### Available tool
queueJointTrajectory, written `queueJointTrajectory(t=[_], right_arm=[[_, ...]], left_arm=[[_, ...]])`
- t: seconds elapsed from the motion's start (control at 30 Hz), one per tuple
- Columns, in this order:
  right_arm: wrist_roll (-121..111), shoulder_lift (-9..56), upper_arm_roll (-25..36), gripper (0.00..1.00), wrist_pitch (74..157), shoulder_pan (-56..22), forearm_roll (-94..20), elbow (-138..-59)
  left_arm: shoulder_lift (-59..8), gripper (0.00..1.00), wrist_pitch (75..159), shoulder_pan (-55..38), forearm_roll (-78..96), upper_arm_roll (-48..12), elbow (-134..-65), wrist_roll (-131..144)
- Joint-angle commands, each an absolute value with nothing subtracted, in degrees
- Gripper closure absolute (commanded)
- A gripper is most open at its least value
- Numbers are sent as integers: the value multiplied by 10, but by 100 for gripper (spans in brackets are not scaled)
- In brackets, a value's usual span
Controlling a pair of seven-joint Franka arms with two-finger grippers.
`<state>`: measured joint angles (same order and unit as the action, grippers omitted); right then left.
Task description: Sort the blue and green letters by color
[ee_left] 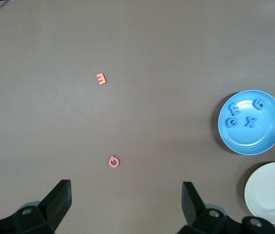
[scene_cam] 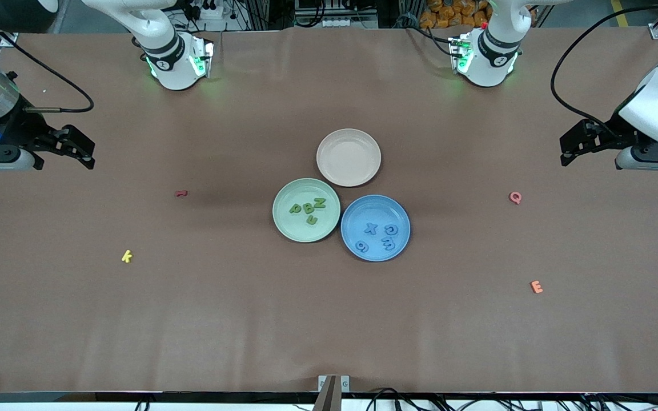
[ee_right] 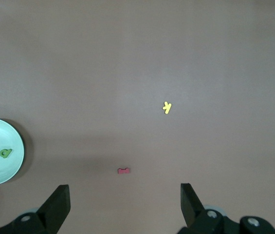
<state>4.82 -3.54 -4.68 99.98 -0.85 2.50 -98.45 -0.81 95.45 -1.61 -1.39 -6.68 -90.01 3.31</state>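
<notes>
On the green plate [scene_cam: 283, 224] I see the four green letters [scene_cam: 308, 209]; touching it, toward the left arm's end, the blue plate [scene_cam: 400, 235] holds the four blue letters [scene_cam: 379, 236]. My left tool [scene_cam: 572, 146] and right tool [scene_cam: 79, 149] wait open at their bench [scene_cam: 329, 319] ends, holding nothing. Stray yellow k [scene_cam: 127, 256] lies apart.

A robotics lab. Two white arm bases [scene_cam: 177, 57] stand at twelve o'clock on a brown-covered table [scene_cam: 329, 319]. Cables [scene_cam: 37, 68] trail across it.
</notes>
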Motion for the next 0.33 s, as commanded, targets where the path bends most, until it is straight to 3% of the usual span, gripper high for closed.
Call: queueJointTrajectory(t=[0.0, 0.3], right_arm=[[40, -33, -49, 0, 989, -6, 18, -974], [40, -31, -49, 0, 980, -6, -11, -967]], left_arm=[[-8, 0, 958, -11, -19, -71, -897, 18], [-8, 0, 958, -11, -19, -70, -897, 18]])
